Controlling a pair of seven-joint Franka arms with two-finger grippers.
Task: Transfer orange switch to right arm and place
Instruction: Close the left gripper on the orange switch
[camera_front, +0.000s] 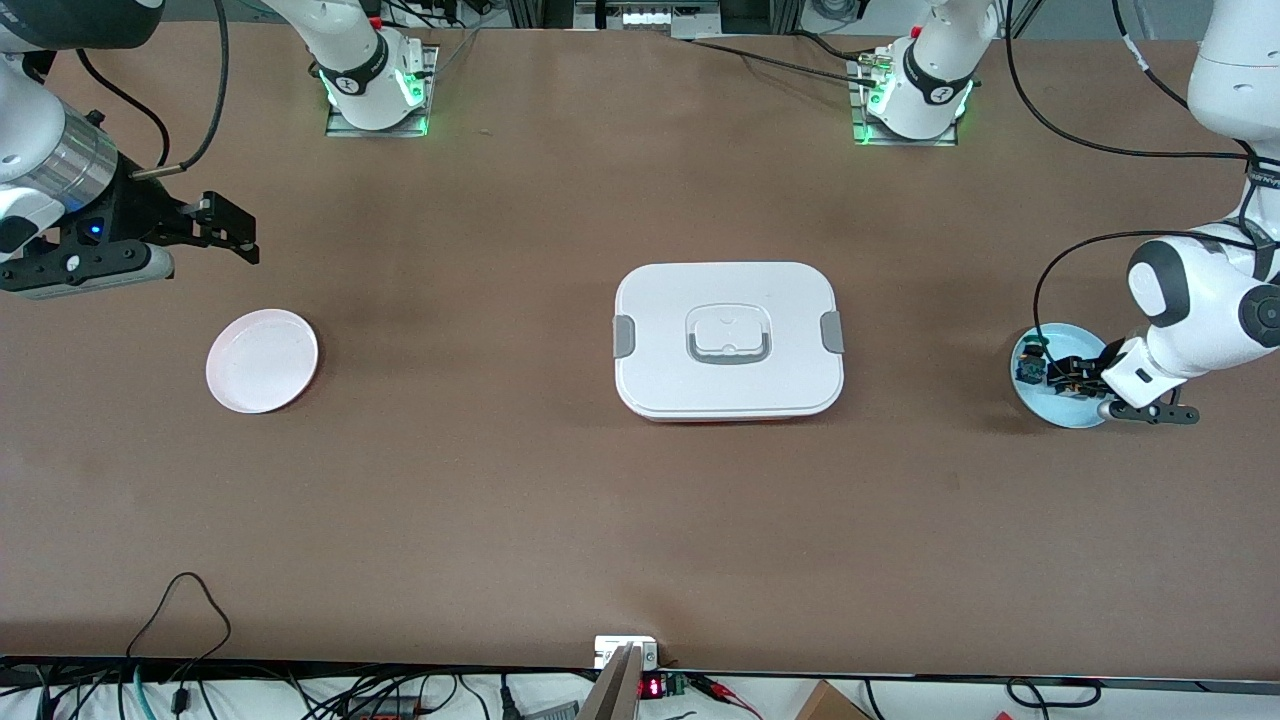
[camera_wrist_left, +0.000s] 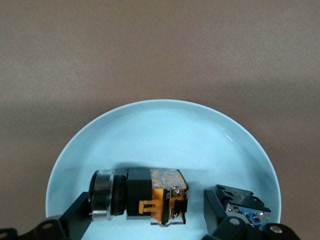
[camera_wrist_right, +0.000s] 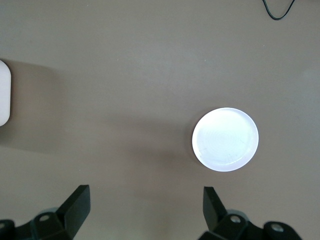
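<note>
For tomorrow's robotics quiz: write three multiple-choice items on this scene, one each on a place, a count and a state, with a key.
1. Where does the orange switch lie?
A. on the blue plate
B. on the white box
C. on the white plate

2. How many plates are on the table?
A. one
B. two
C. three

3. How are the right gripper fingers?
A. shut on the switch
B. shut, empty
C. open, empty

Key: 1 A, the left wrist view shows it there, between the left gripper fingers; 2 B, one blue, one white; 3 C, they stand apart above bare table.
</note>
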